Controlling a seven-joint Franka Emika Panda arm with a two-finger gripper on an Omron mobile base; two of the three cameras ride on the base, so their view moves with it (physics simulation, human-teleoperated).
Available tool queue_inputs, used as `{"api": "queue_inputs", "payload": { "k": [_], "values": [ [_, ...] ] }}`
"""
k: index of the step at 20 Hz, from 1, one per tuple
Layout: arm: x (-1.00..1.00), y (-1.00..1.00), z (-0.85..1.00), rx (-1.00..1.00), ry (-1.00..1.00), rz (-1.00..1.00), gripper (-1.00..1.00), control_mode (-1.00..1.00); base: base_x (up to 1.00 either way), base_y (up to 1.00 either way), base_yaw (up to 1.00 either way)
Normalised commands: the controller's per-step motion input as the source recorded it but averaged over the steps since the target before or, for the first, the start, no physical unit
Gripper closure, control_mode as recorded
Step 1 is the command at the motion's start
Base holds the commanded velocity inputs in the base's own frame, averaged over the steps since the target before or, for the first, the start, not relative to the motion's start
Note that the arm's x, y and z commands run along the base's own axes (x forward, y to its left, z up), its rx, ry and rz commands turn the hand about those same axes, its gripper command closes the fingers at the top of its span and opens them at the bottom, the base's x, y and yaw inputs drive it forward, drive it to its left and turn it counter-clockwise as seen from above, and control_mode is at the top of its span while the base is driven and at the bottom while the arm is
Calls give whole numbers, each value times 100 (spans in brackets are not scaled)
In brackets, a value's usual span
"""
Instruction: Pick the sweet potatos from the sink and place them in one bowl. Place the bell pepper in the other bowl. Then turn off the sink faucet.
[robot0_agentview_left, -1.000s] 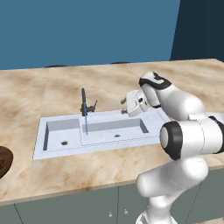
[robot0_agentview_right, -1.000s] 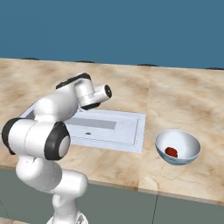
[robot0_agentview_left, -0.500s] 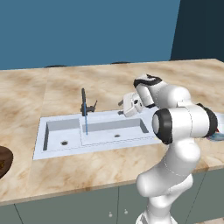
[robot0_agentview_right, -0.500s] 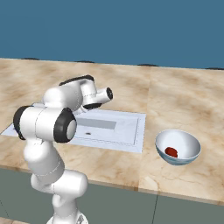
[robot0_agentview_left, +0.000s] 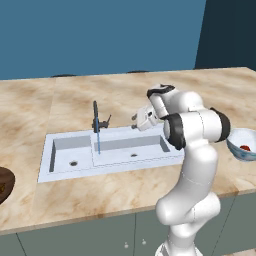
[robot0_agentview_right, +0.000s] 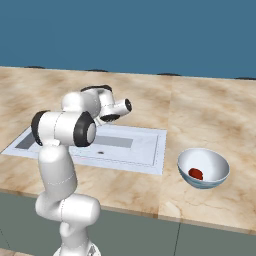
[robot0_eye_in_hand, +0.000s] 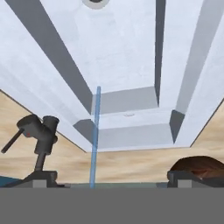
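Note:
The two-compartment sink (robot0_agentview_left: 65, 142) (robot0_agentview_right: 152, 150) (robot0_eye_in_hand: 131, 52) lies in the counter, and both basins look bare. A thin blue stream (robot0_agentview_left: 98, 142) (robot0_eye_in_hand: 94, 135) runs from the dark sink faucet (robot0_agentview_left: 95, 116) (robot0_eye_in_hand: 40, 135). My gripper (robot0_agentview_left: 135, 120) (robot0_eye_in_hand: 111, 180) hovers open over the sink's right part, to the right of the faucet, holding nothing. The bell pepper (robot0_agentview_left: 245, 148) (robot0_agentview_right: 196, 173) lies in the pale blue-white bowl (robot0_agentview_left: 235, 142) (robot0_agentview_right: 212, 162) to the right. The dark brown bowl (robot0_agentview_left: 4, 182) (robot0_eye_in_hand: 199, 165) sits left of the sink. The sweet potatos are hidden.
Marbled beige counter (robot0_agentview_left: 120, 185) surrounds the sink on all sides, with a blue wall behind. Grey cabinet fronts (robot0_agentview_left: 75, 240) run below the front edge. My own arm (robot0_agentview_right: 65, 125) blocks part of the sink in the right base view.
The arm's elbow has swung in and up toward the sink while the hand stayed over the sink's right part. The jaws stay open and the water keeps running.

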Motion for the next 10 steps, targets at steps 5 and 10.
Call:
{"api": "queue_inputs", "payload": {
  "k": [5,10],
  "values": [
    [36,13,-38,0,0,0,-100,-100,0,0,0],
    [35,20,-22,0,1,0,-100,-100,0,0,0]
  ]
}}
